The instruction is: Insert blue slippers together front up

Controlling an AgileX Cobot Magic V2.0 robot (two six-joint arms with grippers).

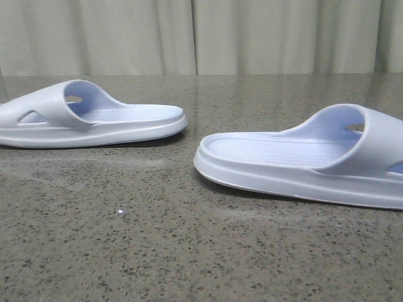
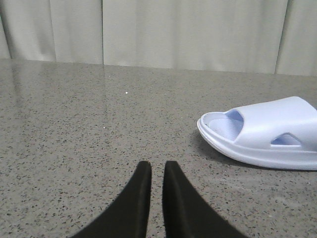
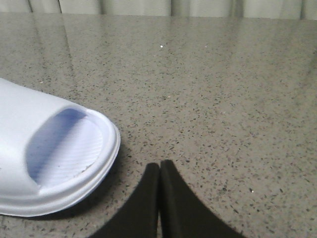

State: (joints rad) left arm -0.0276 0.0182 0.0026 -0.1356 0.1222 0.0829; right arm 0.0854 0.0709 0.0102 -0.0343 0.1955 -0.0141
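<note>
Two pale blue slippers lie sole-down on the speckled stone table (image 1: 157,251), apart from each other. One slipper (image 1: 94,123) is at the far left and the other slipper (image 1: 302,163) is nearer, at the right. The left wrist view shows a slipper (image 2: 267,134) ahead and off to one side of my left gripper (image 2: 157,166). That gripper's black fingers are nearly together, with only a thin slit and nothing between them. My right gripper (image 3: 159,166) is shut and empty, a short way from the rounded end of a slipper (image 3: 49,158). Neither gripper shows in the front view.
A pale curtain (image 1: 201,34) hangs behind the table's far edge. Bare table surface lies between the two slippers and in front of them.
</note>
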